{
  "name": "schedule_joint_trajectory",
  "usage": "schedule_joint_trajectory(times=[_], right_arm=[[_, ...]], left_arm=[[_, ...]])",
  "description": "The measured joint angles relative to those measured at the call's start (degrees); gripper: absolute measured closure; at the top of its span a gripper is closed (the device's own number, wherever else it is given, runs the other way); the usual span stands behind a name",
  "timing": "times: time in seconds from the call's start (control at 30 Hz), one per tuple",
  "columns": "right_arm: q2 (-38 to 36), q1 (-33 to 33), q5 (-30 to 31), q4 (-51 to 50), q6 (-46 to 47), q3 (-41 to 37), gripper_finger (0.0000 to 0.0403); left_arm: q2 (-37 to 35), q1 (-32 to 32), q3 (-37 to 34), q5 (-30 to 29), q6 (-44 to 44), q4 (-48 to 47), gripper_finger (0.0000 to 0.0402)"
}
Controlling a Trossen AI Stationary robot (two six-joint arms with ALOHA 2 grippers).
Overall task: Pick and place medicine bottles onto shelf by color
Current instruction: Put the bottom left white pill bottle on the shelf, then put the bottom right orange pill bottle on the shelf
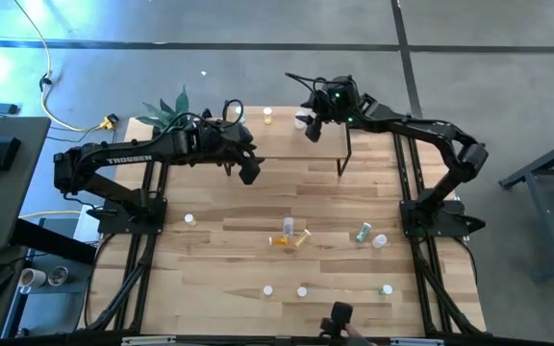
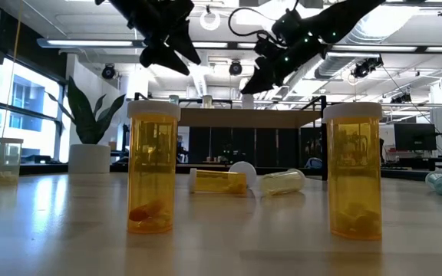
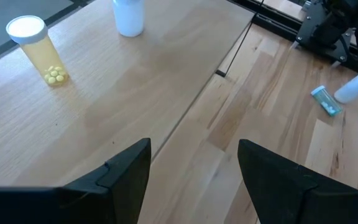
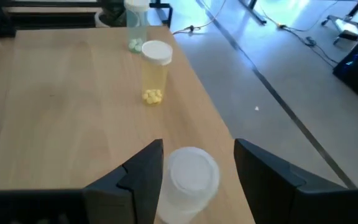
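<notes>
While the right gripper [image 4: 197, 180] hangs over the shelf [image 4: 61, 106] with its fingers spread to either side of a white bottle [image 4: 190, 182], that bottle stands upright between them, near the shelf's edge. In my judgement the chief risk is a finger brushing the cap as the arm lifts away, tipping the bottle off that near edge; whether the fingers touch its sides cannot be told from the wrist view. Ahead of this gripper a yellow bottle [image 4: 155, 71] and a greenish one [image 4: 135, 25] stand on the shelf. The left gripper [image 3: 194, 174] hovers above the shelf's other long edge, fingers wide apart and empty. More bottles stand and lie on the tabletop [image 1: 258, 207] well away from both grippers. From above the bottles are mere specks and their colours are hard to read; the low view shows the tabletop bottles up close, with the shelf's edge behind
</notes>
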Motion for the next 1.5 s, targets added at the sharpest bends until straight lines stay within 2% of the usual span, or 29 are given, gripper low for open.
schedule_joint_trajectory(times=[0.33, 0.77, 1.0, 1.2, 1.5], right_arm=[[-6.5, 0.5, 1.5, -3.9, 5.8, 0.0, 0.0214], [-17.4, 7.7, 1.4, -21.1, 19.1, 0.0, 0.0214], [-20.1, 13.5, 1.4, -27.8, 32.4, 0.0, 0.0214], [-20.0, 19.7, 1.8, -32.2, 42.0, 0.0, 0.0214], [-19.8, 32.3, 9.9, -35.9, 53.4, 0.0, 0.0214]], left_arm=[[-1.6, -0.2, 0.0, 0.2, 2.4, -3.0, 0.0172], [-8.4, -0.4, 0.0, 0.1, 1.4, -9.9, 0.0172], [-11.1, -1.1, 0.0, 0.3, 1.9, -10.2, 0.0172], [-12.9, -4.3, 0.0, 2.1, 1.5, -13.1, 0.0172], [-13.2, -13.3, 0.0, 3.1, 0.8, -18.8, 0.0172]])
